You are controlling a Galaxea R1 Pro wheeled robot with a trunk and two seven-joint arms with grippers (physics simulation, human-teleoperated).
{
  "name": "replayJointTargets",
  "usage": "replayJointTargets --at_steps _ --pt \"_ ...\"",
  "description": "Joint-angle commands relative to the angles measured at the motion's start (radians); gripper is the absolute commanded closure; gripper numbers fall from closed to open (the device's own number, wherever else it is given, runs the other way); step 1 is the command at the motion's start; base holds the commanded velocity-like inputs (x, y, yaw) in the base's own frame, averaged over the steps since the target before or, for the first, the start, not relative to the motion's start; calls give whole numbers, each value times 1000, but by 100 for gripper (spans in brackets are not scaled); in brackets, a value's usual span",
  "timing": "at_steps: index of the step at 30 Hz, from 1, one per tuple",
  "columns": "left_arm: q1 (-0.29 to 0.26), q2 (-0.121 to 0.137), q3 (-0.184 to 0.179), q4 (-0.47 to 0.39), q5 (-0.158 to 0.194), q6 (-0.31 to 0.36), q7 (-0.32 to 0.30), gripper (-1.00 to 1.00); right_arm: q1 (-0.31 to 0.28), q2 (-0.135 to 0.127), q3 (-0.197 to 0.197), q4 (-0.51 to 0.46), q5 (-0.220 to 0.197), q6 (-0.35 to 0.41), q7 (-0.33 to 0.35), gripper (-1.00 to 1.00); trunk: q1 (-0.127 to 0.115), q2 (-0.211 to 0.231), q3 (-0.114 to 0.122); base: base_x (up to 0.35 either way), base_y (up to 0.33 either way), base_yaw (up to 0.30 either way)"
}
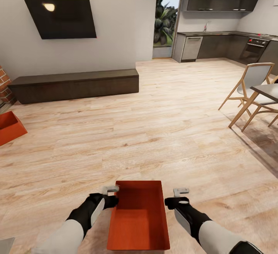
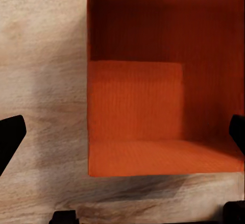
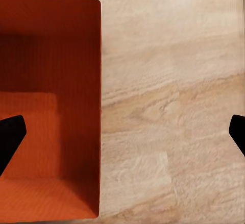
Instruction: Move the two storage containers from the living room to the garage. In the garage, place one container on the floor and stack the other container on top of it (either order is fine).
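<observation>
One orange-red storage container (image 1: 139, 217) lies on the light wood living room floor just in front of me, between my two grippers. My left gripper (image 1: 111, 195) is at its left wall and is open; in the left wrist view that container (image 2: 138, 112) has its rim between the spread fingertips (image 2: 10, 137). My right gripper (image 1: 177, 197) is at its right wall, also open, and in the right wrist view the container (image 3: 51, 132) has its wall between the fingertips (image 3: 10, 137). The second storage container (image 1: 9, 126) lies at the far left edge. The garage is out of view.
A long dark low bench (image 1: 75, 85) stands along the wall under a black TV (image 1: 61, 16). A wooden chair (image 1: 249, 88) and a table (image 1: 268, 92) are at the right. A dark kitchen (image 1: 227, 45) lies beyond, and wide plank floor (image 1: 146, 130) spreads between.
</observation>
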Motion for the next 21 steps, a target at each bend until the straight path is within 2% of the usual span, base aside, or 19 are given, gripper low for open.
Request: replayJointTargets --at_steps 1,2,3,5,6,10,16,21 --pt "-24 -16 -1 54 5 -43 7 -100 -1 17 8 40 -26 -44 -12 -100 0 0 -1 0 0 0" --pt "-33 -24 -1 80 5 -74 15 -100 -1 32 9 71 -39 -77 -14 -100 0 0 -1 0 0 0" --pt "-41 -36 -4 115 3 -109 75 -100 -1 55 9 111 -52 -117 -16 -100 0 0 -1 0 0 0" --pt "-45 -44 -7 142 -9 -127 123 -100 -2 67 10 133 -59 -138 -17 -100 0 0 -1 0 0 0" --pt "-48 -49 -11 174 -48 -141 157 -100 -2 76 10 148 -64 -154 -17 -100 0 0 -1 0 0 0" --pt "-49 -61 -9 190 -111 -154 175 -100 -2 82 10 154 -67 -161 -18 -100 0 0 -1 0 0 0" --pt "-48 -63 -7 185 -117 -148 184 -100 -2 109 11 155 -63 -164 -17 -100 0 0 -1 0 0 0" --pt "-48 -62 -5 174 -121 -147 186 -100 -2 112 11 154 -63 -162 -16 -100 0 0 -1 0 0 0"
